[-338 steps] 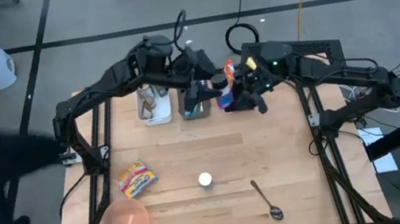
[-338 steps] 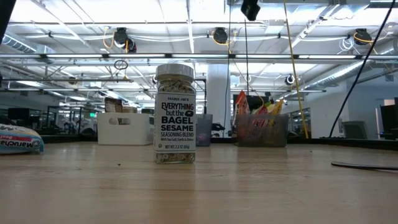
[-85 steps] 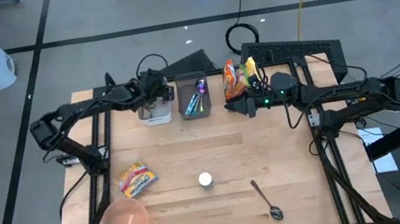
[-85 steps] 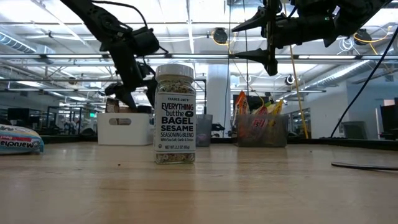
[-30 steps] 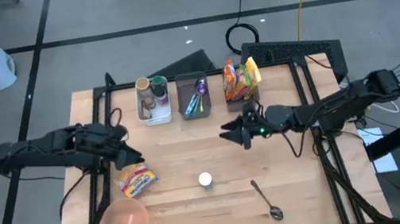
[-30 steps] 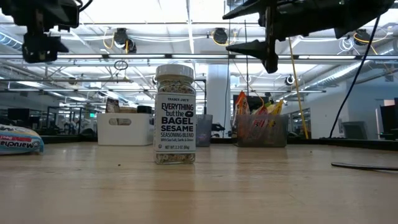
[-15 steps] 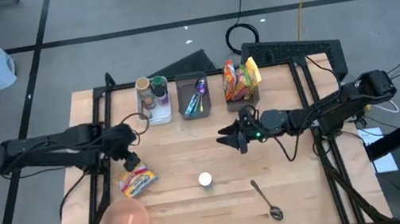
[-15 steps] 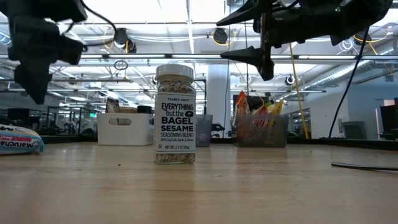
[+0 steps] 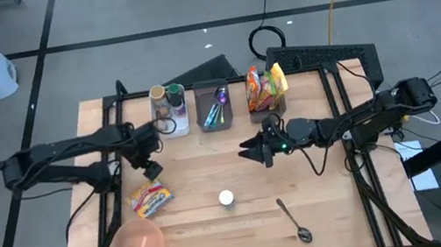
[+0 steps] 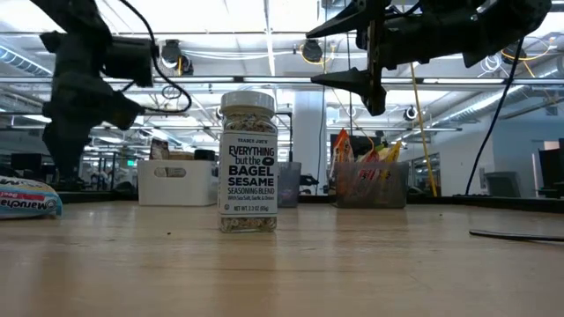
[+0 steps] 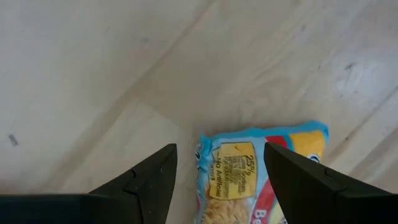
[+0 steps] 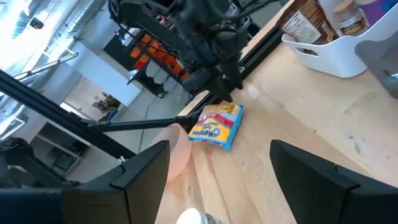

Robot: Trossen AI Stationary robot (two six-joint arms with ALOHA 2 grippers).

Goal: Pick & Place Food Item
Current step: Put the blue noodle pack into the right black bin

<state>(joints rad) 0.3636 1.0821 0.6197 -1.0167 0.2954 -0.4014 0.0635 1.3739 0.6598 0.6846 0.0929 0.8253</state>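
A blue, yellow and red noodle packet [image 9: 150, 198] lies flat on the wooden table [image 9: 324, 213] near its left side. My left gripper [image 9: 153, 169] hangs open just above the packet's far end, pointing down. In the left wrist view the packet [image 11: 261, 177] shows between and beyond the open fingers of the left gripper [image 11: 217, 171]. A seasoning jar [image 9: 226, 198] with a white lid stands upright in the table's middle. My right gripper [image 9: 248, 150] is open and level, well above the table, pointing toward the left edge.
A pink bowl [image 9: 138, 246] sits at the near left corner and a spoon [image 9: 293, 221] lies near the front edge. Three bins stand along the far edge: a white one [image 9: 169, 112], a grey one [image 9: 214, 107], and one with snack bags [image 9: 263, 90].
My left gripper has swung away from the far bins toward the noodle packet and come down. It has tipped from a slant until it points nearly straight down. Its fingers have stayed open. The packet has not moved.
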